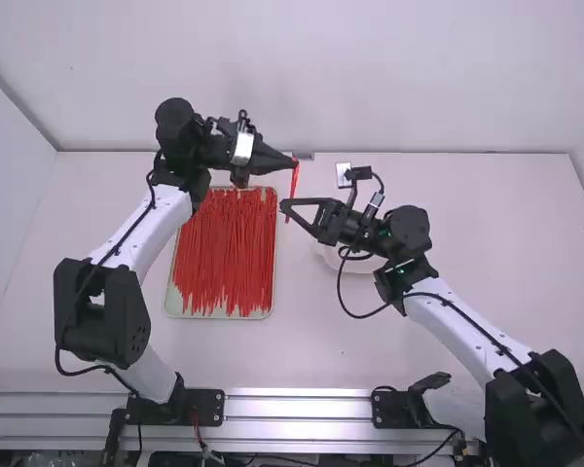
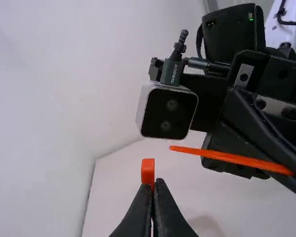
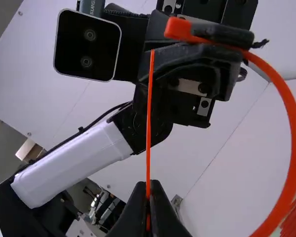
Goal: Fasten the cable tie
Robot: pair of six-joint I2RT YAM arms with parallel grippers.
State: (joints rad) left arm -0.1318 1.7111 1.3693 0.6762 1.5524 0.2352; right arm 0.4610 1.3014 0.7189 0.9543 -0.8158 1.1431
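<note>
the white table [image 1: 467,195] fills the high view. on it, left of the middle, lies a pale tray [image 1: 219,316] heaped with loose red ties [image 1: 224,251] set lengthwise.

the left arm [image 1: 141,229] rises beside the tray and bends over the tray's far end. the right arm [image 1: 467,326] reaches in from the right toward the middle. the two meet in the air just past the tray's far right corner.

the left gripper [image 1: 290,159] has its fingers pressed together on the square head [image 2: 147,171] of one red cable tie [image 1: 294,180], held clear of the table. the right gripper [image 1: 287,205], just below it, pinches the thin strap [image 3: 150,123] of the same tie between closed fingertips. in the right wrist view the tie curves out from the head in a wide loop [image 3: 291,123], and the straight run of strap goes up from the fingertips toward the head. in the left wrist view the pointed tip [image 2: 173,147] lies just beside the head, apart from it.

each wrist carries a small black-faced camera with two lenses: the right arm's [image 2: 166,111] and the left arm's [image 3: 87,45]. a short line of light print [image 2: 173,74] runs along the dark plug above the right arm's camera. similar print [image 3: 91,5] sits above the left arm's, cut off by the edge.
</note>
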